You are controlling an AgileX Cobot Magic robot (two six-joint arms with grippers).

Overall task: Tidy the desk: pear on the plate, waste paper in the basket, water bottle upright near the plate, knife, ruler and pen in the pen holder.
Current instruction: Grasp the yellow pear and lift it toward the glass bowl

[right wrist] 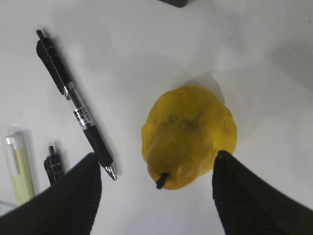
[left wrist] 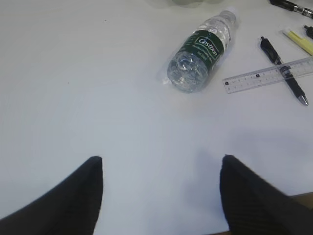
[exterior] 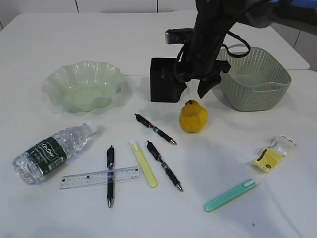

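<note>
A yellow pear (exterior: 193, 117) stands on the white table in front of the black pen holder (exterior: 166, 79). My right gripper (exterior: 194, 87) hangs open just above it; in the right wrist view the pear (right wrist: 188, 134) lies between the open fingers (right wrist: 156, 155), untouched. My left gripper (left wrist: 160, 161) is open and empty over bare table, short of the lying water bottle (left wrist: 200, 51). The bottle (exterior: 52, 151) lies on its side below the green glass plate (exterior: 84, 87). A clear ruler (exterior: 99, 177), three black pens (exterior: 154, 129), a yellow knife (exterior: 143, 163) and a teal knife (exterior: 232, 195) lie on the table.
The grey-green basket (exterior: 255, 79) stands at the back right, beside the pen holder. Crumpled yellow and white waste paper (exterior: 272, 153) lies at the right. One pen (exterior: 110, 174) lies across the ruler. A black pen (right wrist: 73, 105) lies close left of the pear.
</note>
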